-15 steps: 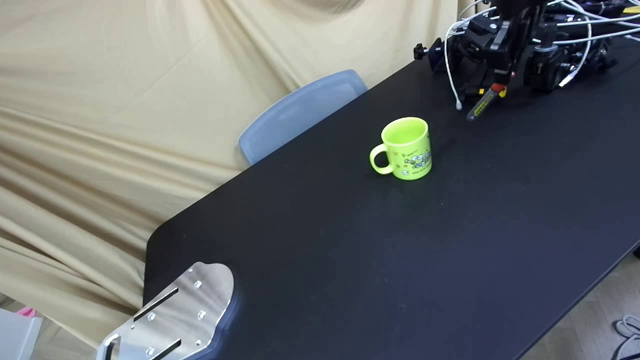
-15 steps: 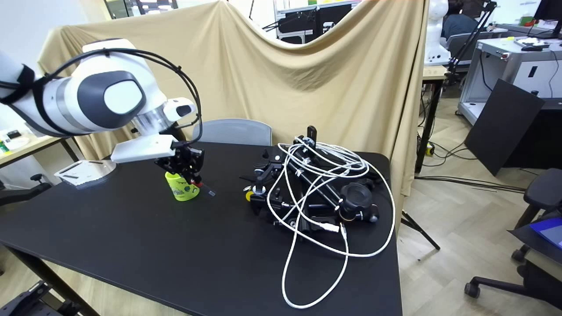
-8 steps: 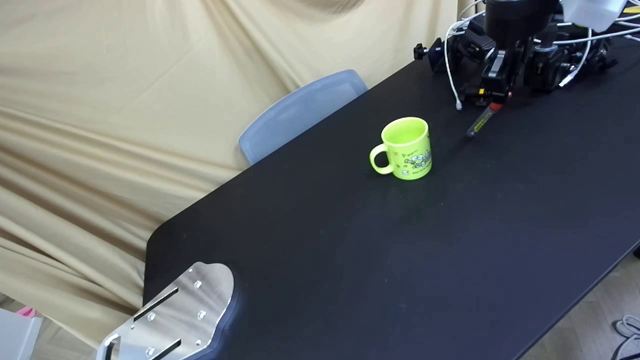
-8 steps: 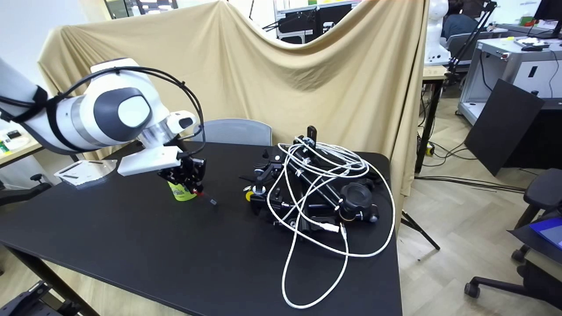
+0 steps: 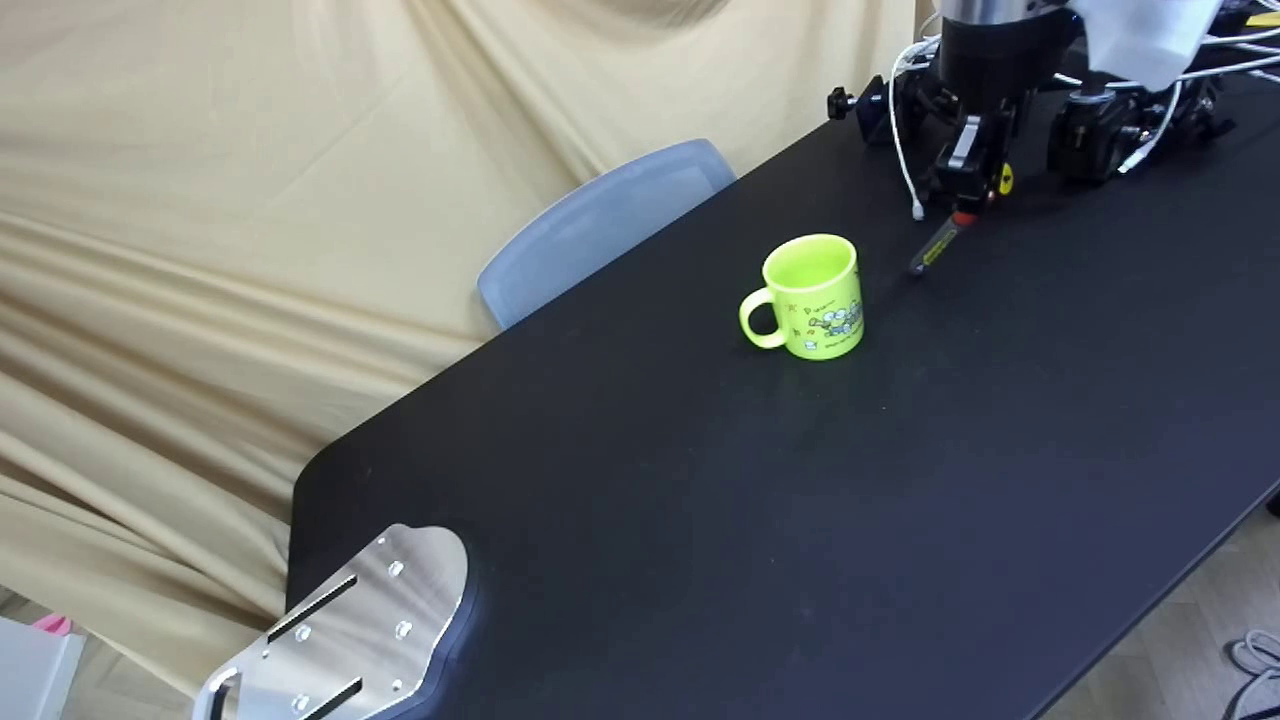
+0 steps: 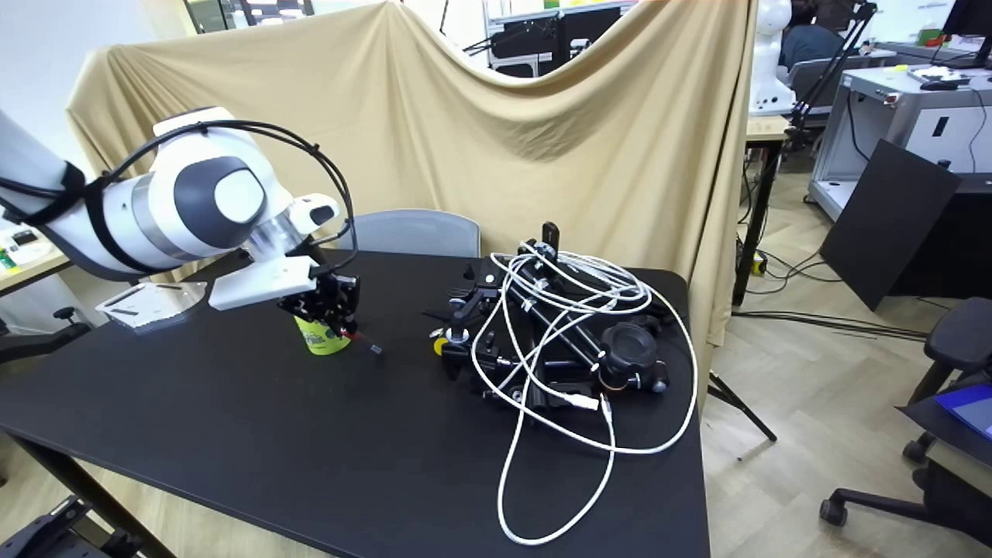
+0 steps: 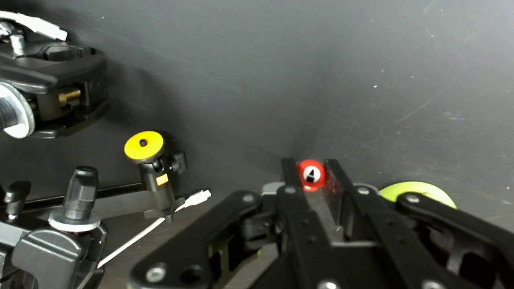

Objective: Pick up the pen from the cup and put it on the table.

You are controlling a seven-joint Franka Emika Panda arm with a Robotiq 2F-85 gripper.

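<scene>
I'm pinching the pen in the gripper, tilted, near the mug and outside it — pick is looking done, release onto the table is remaining — tip contact unclear.

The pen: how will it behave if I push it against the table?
The pen looks straight, so probably stiff. Gripped near its red end and slanted, it might pivot between the fingers. That end looks round, so the pen may roll.

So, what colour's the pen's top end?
Pen's top end: red with a white centre, best in the wrist view.
</scene>
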